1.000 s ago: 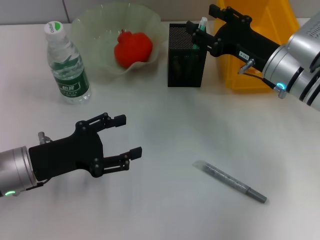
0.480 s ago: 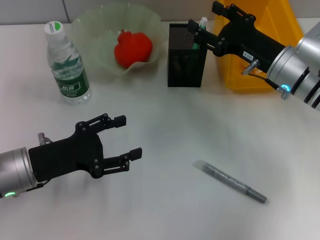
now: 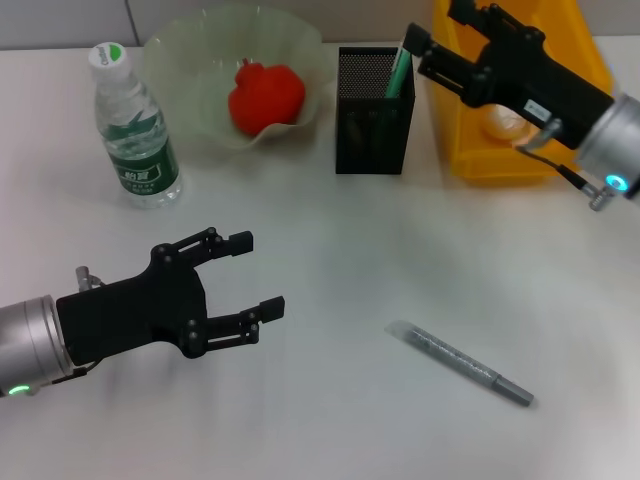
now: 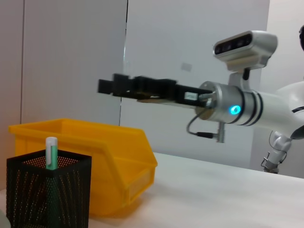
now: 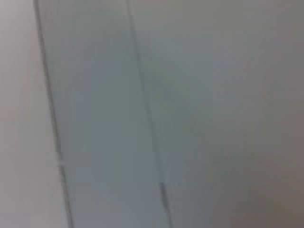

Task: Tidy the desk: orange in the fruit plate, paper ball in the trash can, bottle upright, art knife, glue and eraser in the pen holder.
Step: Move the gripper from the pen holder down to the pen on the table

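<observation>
A green and white glue stick (image 3: 399,70) leans inside the black mesh pen holder (image 3: 372,125); the left wrist view shows the glue stick (image 4: 51,154) poking out of the pen holder (image 4: 47,190). My right gripper (image 3: 432,25) hovers open and empty over the yellow trash can (image 3: 470,150), just right of the holder. A pale paper ball (image 3: 503,122) lies in that can. The grey art knife (image 3: 460,362) lies on the table at front right. My left gripper (image 3: 248,275) rests open at front left. The bottle (image 3: 135,125) stands upright. A red fruit (image 3: 265,95) sits in the fruit plate (image 3: 190,50). The eraser is out of view.
The plate, holder and trash can line the back of the white table. In the left wrist view my right gripper (image 4: 107,85) reaches over the yellow trash can (image 4: 114,161). The right wrist view shows only a blank grey surface.
My right gripper has drawn back to the right, away from the pen holder and over the trash can. The glue stick stays behind in the holder. The left arm has not moved.
</observation>
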Robot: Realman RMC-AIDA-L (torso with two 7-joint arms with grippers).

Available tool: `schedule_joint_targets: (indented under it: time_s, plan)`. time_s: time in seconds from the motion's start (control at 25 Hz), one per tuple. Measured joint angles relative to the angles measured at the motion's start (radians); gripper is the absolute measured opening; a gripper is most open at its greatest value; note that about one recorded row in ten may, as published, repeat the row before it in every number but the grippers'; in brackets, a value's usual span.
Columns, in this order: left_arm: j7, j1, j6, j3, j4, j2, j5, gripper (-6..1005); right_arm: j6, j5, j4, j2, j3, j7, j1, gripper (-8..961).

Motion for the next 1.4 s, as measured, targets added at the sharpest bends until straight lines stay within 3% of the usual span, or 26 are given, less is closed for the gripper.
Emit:
schedule_joint_targets:
  time_s: [0.24, 0.36, 0.4, 0.44, 0.6, 0.8, 1.12, 1.4]
  plan:
    - [-0.001, 0.001, 0.006, 0.0, 0.0, 0.0, 0.0, 842, -0.113, -0.13, -0.117, -0.008, -0.001, 0.162, -0.079, 769]
    - [-0.001, 0.004, 0.009, 0.002, 0.002, 0.002, 0.0, 842, -0.181, -0.183, -0.133, -0.026, 0.005, 0.211, -0.099, 769]
    - [0.0, 0.007, 0.01, 0.003, 0.003, 0.002, 0.0, 842, -0.229, -0.222, -0.136, -0.043, 0.005, 0.24, -0.109, 768]
    - [0.001, 0.008, 0.01, 0.003, 0.003, 0.002, 0.0, 842, -0.229, -0.222, -0.136, -0.043, 0.005, 0.24, -0.109, 768]
    - [0.002, 0.012, 0.011, 0.005, 0.007, 0.002, 0.0, 842, -0.337, -0.32, -0.139, -0.082, 0.006, 0.296, -0.121, 768]
    - [0.002, 0.015, 0.011, 0.007, 0.011, 0.002, 0.0, 842, -0.381, -0.393, -0.172, -0.098, 0.007, 0.336, -0.133, 768]
    - [0.002, 0.018, 0.013, 0.008, 0.011, 0.001, 0.001, 842, -0.409, -0.624, -0.415, -0.081, 0.006, 0.526, -0.187, 768]
    - [0.002, 0.021, 0.013, 0.008, 0.011, -0.001, 0.003, 842, -0.431, -0.798, -0.67, -0.04, 0.006, 0.693, -0.231, 768]
